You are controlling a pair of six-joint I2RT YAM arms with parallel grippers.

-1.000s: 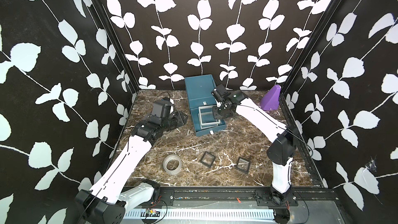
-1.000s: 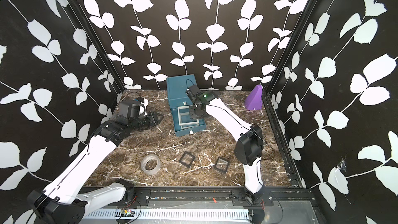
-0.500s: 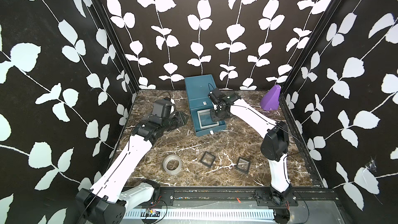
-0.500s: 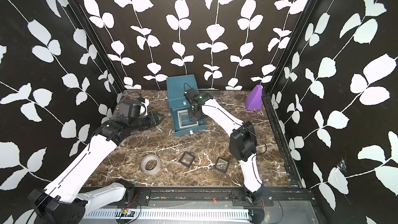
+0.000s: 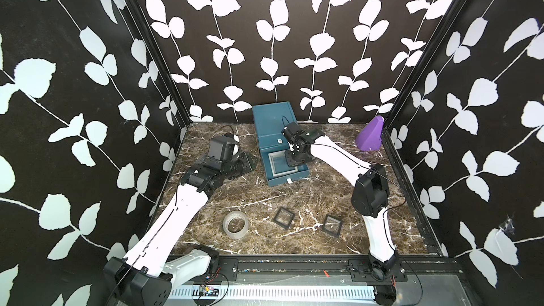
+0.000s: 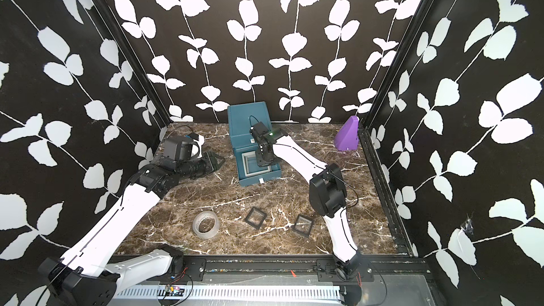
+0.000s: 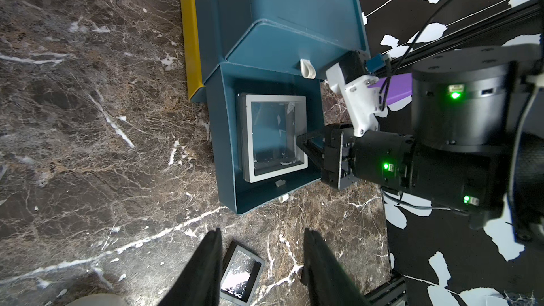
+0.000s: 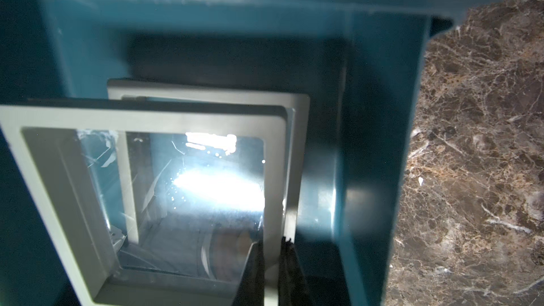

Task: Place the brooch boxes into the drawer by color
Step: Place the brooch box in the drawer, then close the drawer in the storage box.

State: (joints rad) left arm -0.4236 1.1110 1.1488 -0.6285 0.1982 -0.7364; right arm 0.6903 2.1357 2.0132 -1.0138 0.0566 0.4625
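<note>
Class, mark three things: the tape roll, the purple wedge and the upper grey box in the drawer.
tape roll (image 5: 238, 235): in a top view, on its near outer wall.
purple wedge (image 5: 369, 138): in a top view, on its front face.
upper grey box (image 8: 147, 117): in the right wrist view, on a frame bar.

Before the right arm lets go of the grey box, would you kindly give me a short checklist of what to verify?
1. Grip: right gripper shut on the held grey box: ok.
2. Position: it hangs over the open drawer, above the second grey box: ok.
3. Contact between the two grey boxes: cannot tell.
4. Clearance: left gripper open, empty, apart from the drawer: ok.
5. Work left: two black boxes lie on the table: ok.
6. Yellow boxes: cannot tell, none in view.
</note>
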